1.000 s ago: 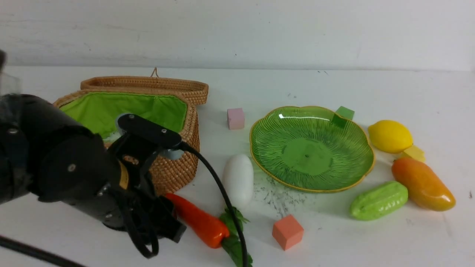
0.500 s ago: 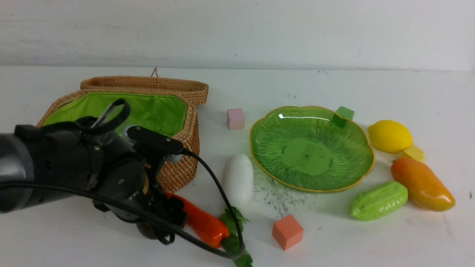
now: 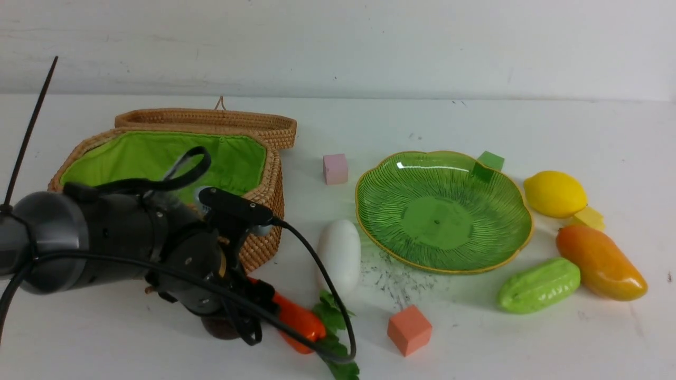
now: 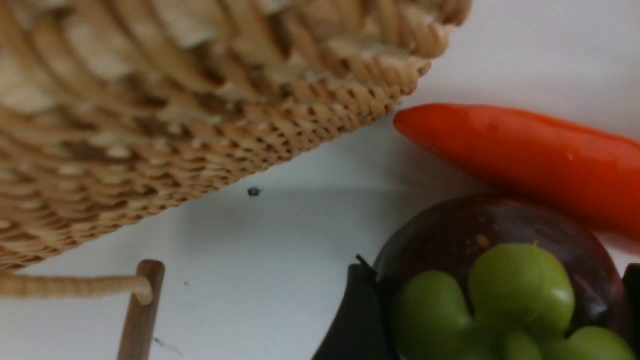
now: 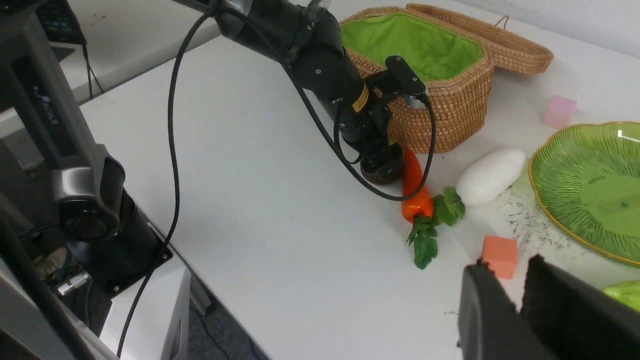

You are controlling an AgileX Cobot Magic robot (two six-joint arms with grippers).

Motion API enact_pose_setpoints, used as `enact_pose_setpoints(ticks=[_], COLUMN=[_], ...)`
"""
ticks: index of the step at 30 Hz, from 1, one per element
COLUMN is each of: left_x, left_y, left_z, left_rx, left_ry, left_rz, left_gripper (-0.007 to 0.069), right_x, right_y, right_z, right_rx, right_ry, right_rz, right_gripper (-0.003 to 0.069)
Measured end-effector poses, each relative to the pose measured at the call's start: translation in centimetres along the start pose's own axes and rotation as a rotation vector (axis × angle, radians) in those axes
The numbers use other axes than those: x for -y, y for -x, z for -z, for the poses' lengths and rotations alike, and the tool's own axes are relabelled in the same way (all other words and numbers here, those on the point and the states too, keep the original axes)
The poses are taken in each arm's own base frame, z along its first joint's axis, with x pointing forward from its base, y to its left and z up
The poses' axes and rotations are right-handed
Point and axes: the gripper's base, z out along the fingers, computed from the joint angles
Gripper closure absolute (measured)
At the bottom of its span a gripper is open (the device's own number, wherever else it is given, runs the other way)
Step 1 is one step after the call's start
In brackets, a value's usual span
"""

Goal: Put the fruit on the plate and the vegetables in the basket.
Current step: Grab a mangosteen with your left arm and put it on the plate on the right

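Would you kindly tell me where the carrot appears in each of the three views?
Front view: carrot in front of the basket, near the radish.
Left wrist view: carrot between basket and mangosteen.
Right wrist view: carrot beside the radish.
Shared landmark: the basket.

**Left arm reaches low, right gripper waits aloft**

The left arm (image 3: 105,248) stretches forward and down, wrist bent. The left gripper (image 3: 228,321) sits low, its black fingers (image 4: 352,320) open on either side of the mangosteen (image 4: 480,225). The right gripper (image 5: 522,305) hangs raised, fingers close together, holding nothing.
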Motion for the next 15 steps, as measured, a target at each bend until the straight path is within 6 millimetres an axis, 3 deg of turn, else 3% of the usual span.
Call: enact_pose_setpoints(ticks=[9,15], left_x=[-0.2,-0.5], left_y=[-0.5,-0.8], left_z=[0.6,3.7], left_rx=[-0.07,-0.085], left_ry=[0.017,0.014], left_rz=[0.025,0.075], left_gripper=[0.0065,0.0065], right_x=[0.0,-0.1], right_y=[0.0,0.0], right_z=[0.0,0.0], right_rx=[0.001,0.001], right_ry=[0.005,0.006], right_rz=[-0.002,0.003], right_gripper=[0.0528,0.0528])
